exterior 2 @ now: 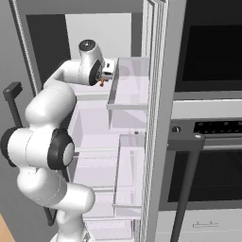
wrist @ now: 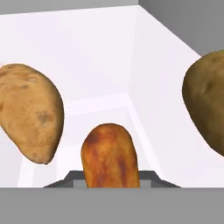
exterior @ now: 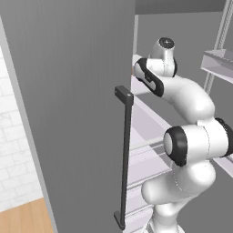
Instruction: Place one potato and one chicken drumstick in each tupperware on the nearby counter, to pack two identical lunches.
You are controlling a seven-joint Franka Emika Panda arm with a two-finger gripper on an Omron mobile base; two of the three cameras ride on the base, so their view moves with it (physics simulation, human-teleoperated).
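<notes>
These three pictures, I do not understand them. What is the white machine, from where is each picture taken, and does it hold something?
The white machine is a robot arm reaching into an open fridge. Two pictures come from cameras on its base, behind it to the left and to the right. The third comes from a camera on its hand, looking along the gripper. There, on the white fridge shelf, lie two potatoes, one at the left and one at the right. Between the dark finger tips sits an orange-brown chicken drumstick; the gripper appears closed on it.

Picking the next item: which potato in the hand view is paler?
The left potato, tan and speckled beside the drumstick; the right-edge potato is darker, olive-brown.
</notes>
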